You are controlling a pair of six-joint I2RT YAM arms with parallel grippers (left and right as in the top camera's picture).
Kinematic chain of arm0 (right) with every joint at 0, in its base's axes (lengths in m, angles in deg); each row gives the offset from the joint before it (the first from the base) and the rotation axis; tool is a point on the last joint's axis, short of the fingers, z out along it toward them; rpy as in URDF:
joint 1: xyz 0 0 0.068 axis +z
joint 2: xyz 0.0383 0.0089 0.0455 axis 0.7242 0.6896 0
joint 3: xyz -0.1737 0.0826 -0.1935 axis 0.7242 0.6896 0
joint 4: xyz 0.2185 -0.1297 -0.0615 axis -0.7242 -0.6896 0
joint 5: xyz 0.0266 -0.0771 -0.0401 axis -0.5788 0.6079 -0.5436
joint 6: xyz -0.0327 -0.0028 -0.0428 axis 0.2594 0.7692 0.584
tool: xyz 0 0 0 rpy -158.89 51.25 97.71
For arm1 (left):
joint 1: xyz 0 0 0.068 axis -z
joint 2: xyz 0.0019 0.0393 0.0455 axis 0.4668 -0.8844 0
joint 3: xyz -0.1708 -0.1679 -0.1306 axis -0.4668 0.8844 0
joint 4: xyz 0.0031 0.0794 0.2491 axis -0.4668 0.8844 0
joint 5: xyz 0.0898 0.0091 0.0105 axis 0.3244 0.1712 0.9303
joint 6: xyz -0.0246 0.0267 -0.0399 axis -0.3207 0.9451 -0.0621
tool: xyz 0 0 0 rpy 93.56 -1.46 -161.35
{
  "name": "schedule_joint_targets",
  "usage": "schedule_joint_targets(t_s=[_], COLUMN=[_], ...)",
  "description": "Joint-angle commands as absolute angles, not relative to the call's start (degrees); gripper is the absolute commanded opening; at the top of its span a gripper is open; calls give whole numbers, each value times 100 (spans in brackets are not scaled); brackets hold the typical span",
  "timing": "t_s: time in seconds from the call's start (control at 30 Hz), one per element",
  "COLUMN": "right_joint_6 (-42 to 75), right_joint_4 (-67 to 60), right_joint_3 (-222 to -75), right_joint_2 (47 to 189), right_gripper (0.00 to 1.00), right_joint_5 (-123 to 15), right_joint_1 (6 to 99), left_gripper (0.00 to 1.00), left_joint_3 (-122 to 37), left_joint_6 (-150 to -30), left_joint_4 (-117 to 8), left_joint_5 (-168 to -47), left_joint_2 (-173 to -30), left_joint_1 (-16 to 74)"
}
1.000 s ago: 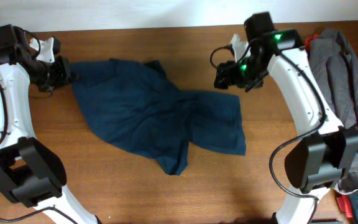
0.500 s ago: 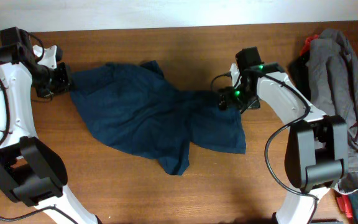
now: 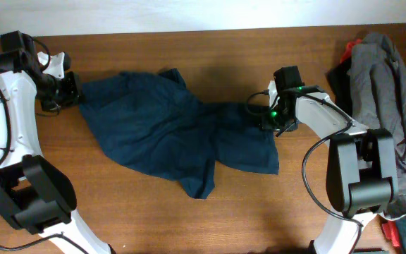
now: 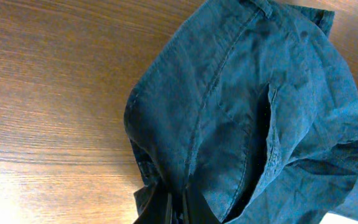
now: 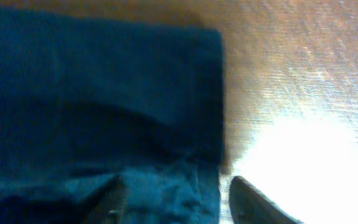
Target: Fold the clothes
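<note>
While nothing is folded yet, start at the near edge: bare wooden table (image 3: 273, 212), warm plank grain with some glare, and a red scrap (image 3: 392, 231) in the right corner that is not part of the job. Next out are the shorts (image 3: 168, 134), dark navy, plain woven and matte. They lie mid-table in a rumpled, lopsided spread with one lobe pointing toward the near edge and creases running diagonally. Left wrist view shows a stitched seam and a slit opening; pocket or fly, can't tell. The right gripper (image 3: 268, 118) sits at the right-hand hem corner of the shorts. Its jaws are parted, one finger over cloth and the other over bare wood, with the straight hem edge between them. Nothing looks pinched, so my read is it's placed to take that corner. A grey garment (image 3: 393, 92) is heaped at the table's right side, softer-looking and crumpled, well apart from the shorts. Farthest out, the left gripper (image 3: 72, 95) is clamped on the bunched far-left edge, the fabric gathering into its fingers. That is likely an anchor so the cloth can be drawn flat before any fold.
</note>
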State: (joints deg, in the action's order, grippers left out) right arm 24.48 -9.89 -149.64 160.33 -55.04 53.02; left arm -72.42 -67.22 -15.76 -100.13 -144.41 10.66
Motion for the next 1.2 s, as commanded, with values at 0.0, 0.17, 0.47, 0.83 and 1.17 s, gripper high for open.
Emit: schedule_joint_targets(t_s=[0.0,0.17,0.47,0.83,1.17], right_joint_6=[2378,2408,2863,2835,2402], right_joint_4=[-842,-1091,-794,-2114,-2667], right_joint_3=[-14905,-15246,-17093,-17624,-16638], right_joint_2=[16075,15843,15006,15325,16582], right_gripper=[28,4,4,56,54], right_joint_5=[-5683,-5900,-5928,-5628,-5871], right_joint_1=[5273,5229,5031,4965,4910], left_gripper=[0,0,0,0,0], left_joint_3=[-7270,-7270,-7467,-7478,-7478], left_joint_6=[-6632,-6632,-6632,-6630,-6632], left_joint_4=[-1550,-1495,-1464,-1405,-1383], left_joint_5=[-9993,-9993,-9993,-9991,-9993], left_joint_2=[-14338,-14327,-14172,-14085,-14085], left_joint_1=[1040,1040,948,950,950])
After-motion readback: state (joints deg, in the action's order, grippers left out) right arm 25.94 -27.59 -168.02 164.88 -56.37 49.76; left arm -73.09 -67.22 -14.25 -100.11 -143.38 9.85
